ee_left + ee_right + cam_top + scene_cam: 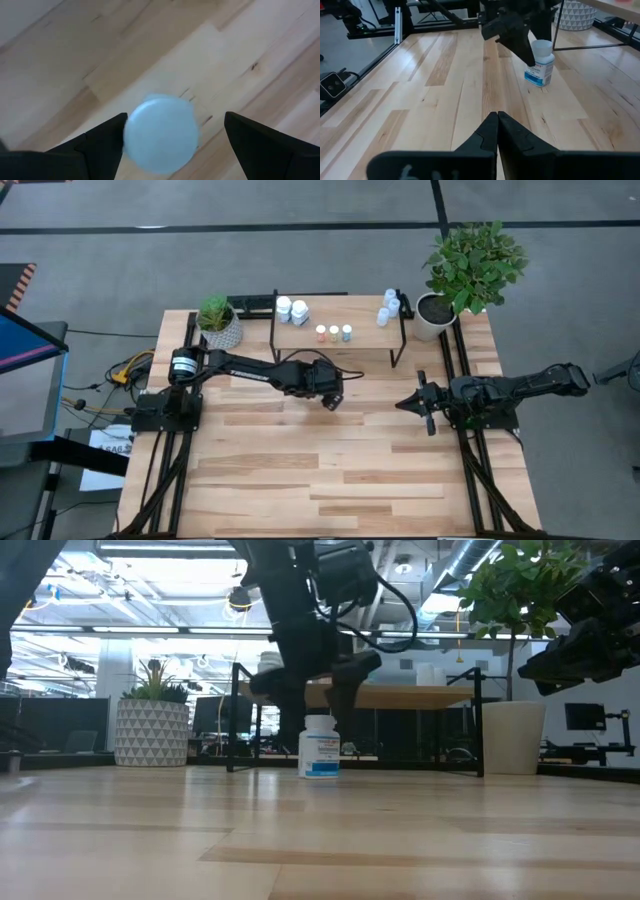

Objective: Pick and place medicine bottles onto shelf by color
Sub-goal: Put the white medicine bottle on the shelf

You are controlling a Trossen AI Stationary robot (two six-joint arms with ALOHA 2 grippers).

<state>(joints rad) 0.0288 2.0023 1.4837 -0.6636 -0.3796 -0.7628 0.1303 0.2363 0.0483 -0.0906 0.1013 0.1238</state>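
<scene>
A white medicine bottle [320,748] with a blue label stands upright on the table in front of the shelf [355,343]. My left gripper [175,116] is open and slants down over it, one finger on each side of the bottle's cap [160,135]. I cannot see any touch. The shelf top carries two white bottles [291,309], three small coloured ones [334,333] and several pale-blue ones [389,306]. My right gripper [497,116] is shut with nothing in it and waits at the table's right side.
A small plant in a patterned pot [218,322] stands at the far left beside the shelf. A larger plant in a white pot [455,280] stands at the far right. The shelf's black legs [236,715] rise just behind the bottle. Bare wood stretches toward the near edge.
</scene>
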